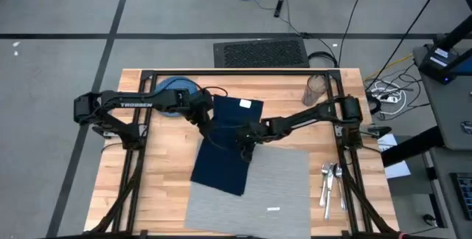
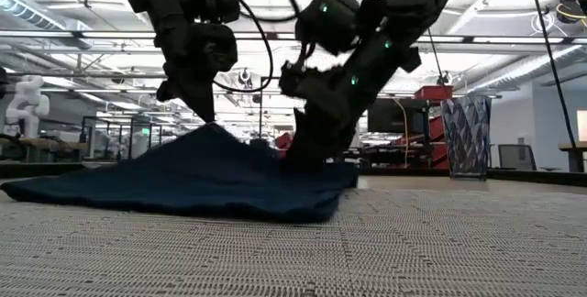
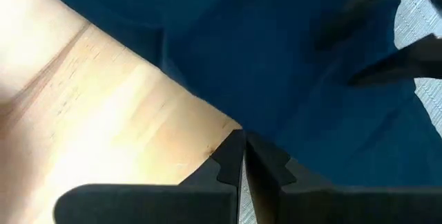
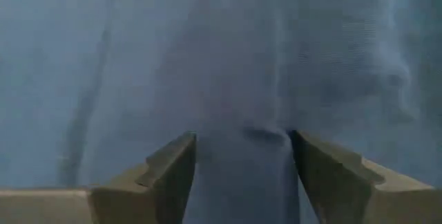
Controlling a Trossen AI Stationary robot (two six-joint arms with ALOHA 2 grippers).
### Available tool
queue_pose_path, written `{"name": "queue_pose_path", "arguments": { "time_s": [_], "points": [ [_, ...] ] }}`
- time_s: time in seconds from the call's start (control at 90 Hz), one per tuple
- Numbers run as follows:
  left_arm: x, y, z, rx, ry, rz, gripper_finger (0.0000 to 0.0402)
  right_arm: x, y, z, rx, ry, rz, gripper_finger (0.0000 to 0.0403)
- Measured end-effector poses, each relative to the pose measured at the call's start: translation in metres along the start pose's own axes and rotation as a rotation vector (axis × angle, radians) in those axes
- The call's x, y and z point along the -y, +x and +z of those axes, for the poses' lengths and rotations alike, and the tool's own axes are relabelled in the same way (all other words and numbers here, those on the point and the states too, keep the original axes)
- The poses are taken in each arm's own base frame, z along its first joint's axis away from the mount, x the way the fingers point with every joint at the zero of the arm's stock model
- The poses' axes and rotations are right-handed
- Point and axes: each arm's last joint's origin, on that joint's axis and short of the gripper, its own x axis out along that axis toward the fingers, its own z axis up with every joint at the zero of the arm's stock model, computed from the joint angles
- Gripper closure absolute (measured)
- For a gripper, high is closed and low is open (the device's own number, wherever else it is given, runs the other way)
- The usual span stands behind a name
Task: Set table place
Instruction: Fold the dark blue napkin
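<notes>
From the near edge of the table (image 1: 166, 172) we see the grey placemat (image 1: 280, 184) lying flat, its small white tag (image 1: 273, 209) close to the front edge. Just to its right lie some spoons and forks (image 1: 330, 184), side by side on the bare wood. The dark navy napkin (image 1: 228, 147) lies tilted across the placemat's back edge, partly on the mat and partly on the wood. Both arms meet over it. The left gripper (image 3: 243, 156) has its fingers pressed together on the napkin's edge, right where cloth meets wood, and in the low view the cloth rises to a peak under it. The right gripper (image 4: 242, 158) stands with its fingers spread, and a fold of the napkin sits between them; we cannot tell if they touch it. Farther back on the left is a blue dish (image 1: 177, 91), mostly covered by the left arm, so we cannot see anything in it. At the far right stands a clear glass (image 1: 316, 90), and we see nothing in it
</notes>
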Motion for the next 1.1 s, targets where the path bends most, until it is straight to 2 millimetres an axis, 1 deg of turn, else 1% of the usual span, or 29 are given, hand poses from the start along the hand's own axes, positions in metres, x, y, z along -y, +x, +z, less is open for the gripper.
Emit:
{"name": "queue_pose_path", "arguments": {
  "time_s": [0.111, 0.2, 0.278, 0.367, 0.411, 0.567, 0.722, 0.8, 0.878, 0.978, 1.1],
  "points": [
    [0.0, 0.0, 0.0, -0.001, -0.004, 0.0, 0.0402, 0.008, 0.002, 0.0, -0.004, 0.086, -0.05, 0.0186],
    [0.0, 0.0, 0.0, -0.002, -0.004, 0.001, 0.0402, 0.013, 0.002, -0.001, -0.006, 0.126, -0.112, 0.0217],
    [0.0, 0.0, 0.0, -0.003, -0.005, 0.001, 0.0402, 0.016, 0.001, -0.001, -0.013, 0.154, -0.137, 0.0273],
    [0.0, 0.0, 0.0, -0.003, -0.004, 0.002, 0.0402, 0.017, 0.0, -0.003, -0.036, 0.171, -0.138, 0.0362],
    [0.0, 0.0, 0.0, -0.003, -0.003, 0.002, 0.0402, 0.015, 0.0, -0.003, -0.044, 0.164, -0.126, 0.0385],
    [0.001, -0.003, -0.001, 0.008, 0.032, -0.007, 0.0402, 0.003, -0.014, -0.005, -0.087, 0.151, -0.065, 0.04],
    [0.006, -0.003, -0.004, -0.011, 0.134, -0.047, 0.0402, -0.013, -0.045, 0.009, -0.016, 0.126, -0.025, 0.0402],
    [0.011, -0.003, -0.004, -0.017, 0.19, -0.096, 0.0402, -0.016, -0.053, 0.009, -0.023, 0.118, -0.022, 0.0402],
    [0.019, -0.005, -0.003, -0.002, 0.26, -0.149, 0.0402, -0.017, -0.057, 0.01, -0.019, 0.116, -0.022, 0.0403],
    [0.036, -0.014, 0.004, 0.066, 0.386, -0.197, 0.0402, -0.015, -0.059, 0.011, -0.012, 0.121, -0.025, 0.0403],
    [0.055, -0.025, 0.007, 0.146, 0.63, -0.178, 0.0402, -0.014, -0.059, 0.011, -0.012, 0.128, -0.027, 0.0403]
  ]
}}
